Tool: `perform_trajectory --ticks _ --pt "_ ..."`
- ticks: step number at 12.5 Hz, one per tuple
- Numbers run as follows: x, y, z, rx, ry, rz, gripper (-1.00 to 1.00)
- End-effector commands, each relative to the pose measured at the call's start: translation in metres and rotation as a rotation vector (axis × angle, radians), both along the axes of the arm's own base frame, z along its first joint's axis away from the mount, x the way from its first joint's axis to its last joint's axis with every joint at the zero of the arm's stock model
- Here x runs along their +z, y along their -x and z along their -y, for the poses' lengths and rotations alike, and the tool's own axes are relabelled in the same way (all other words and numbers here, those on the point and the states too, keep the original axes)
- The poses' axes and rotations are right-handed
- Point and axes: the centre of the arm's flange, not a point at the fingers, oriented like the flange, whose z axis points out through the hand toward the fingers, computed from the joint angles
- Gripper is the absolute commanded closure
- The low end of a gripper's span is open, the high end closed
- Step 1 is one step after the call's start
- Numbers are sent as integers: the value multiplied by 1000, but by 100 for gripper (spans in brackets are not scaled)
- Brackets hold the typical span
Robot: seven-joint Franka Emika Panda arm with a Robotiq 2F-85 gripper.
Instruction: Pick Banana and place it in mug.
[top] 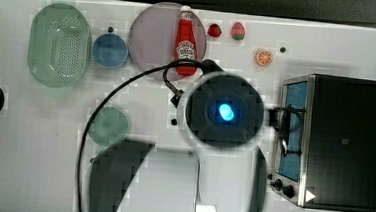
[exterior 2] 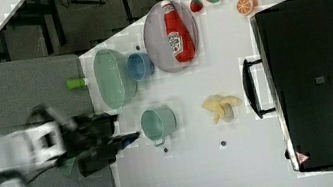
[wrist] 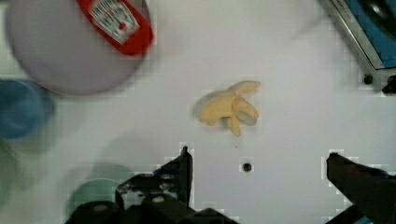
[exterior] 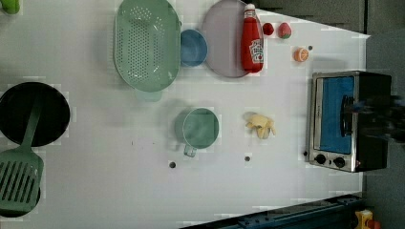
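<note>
White tabletop (exterior: pixel 95 191) bears a pale-yellow peeled banana (exterior: pixel 260 125) beside the teal mug (exterior: pixel 200 128); claw (wrist: pixel 257 170) spread wide.

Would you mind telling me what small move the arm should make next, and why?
Probably a descent toward the banana. In the wrist view the gripper is open and empty, and the banana lies on the table a little beyond the fingers, so a slight shift forward to centre it seems needed before closing.
</note>
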Motion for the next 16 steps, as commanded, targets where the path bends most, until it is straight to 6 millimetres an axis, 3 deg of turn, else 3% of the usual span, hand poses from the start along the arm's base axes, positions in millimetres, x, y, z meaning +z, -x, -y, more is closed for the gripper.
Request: perform_trajectory --ticks 1,7,12,16 --pt "-80 -1 11 248 -44 -93 -100" --pt "-199 5 11 615 -87 -97 -100" --pt "-276 12 12 863 -94 -58 -100" --pt "-326 19 17 890 -99 -71 -100"
